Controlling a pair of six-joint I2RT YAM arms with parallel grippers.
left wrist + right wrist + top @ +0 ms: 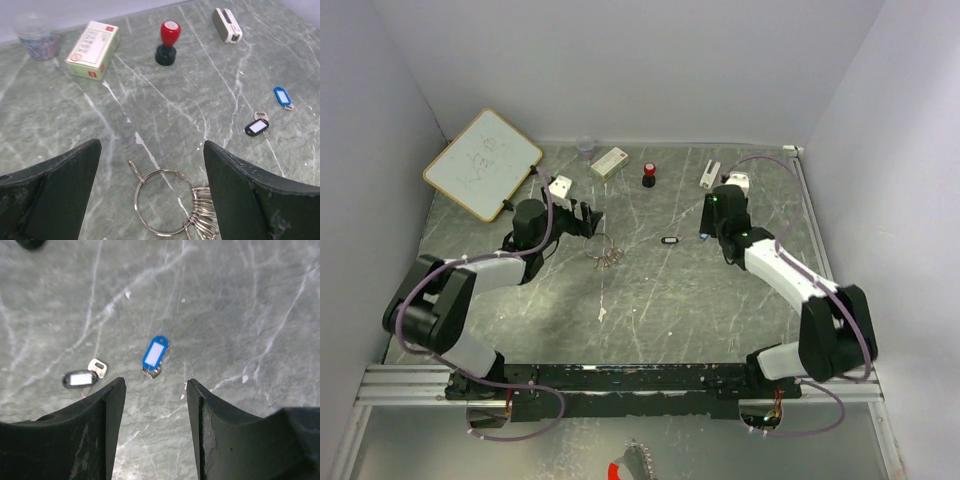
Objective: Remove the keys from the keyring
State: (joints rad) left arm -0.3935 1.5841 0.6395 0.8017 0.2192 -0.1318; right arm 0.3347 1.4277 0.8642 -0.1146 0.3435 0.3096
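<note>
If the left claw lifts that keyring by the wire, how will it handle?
The keyring is thin wire lying flat on the smooth table, so it may slide before the left claw catches it. The silver keys bunched on one side would likely swing and tilt the loop. It looks light.

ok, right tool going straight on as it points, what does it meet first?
Probably the blue key, centred just ahead of the right tool; depth is unclear, so it may touch bare table first.
</note>
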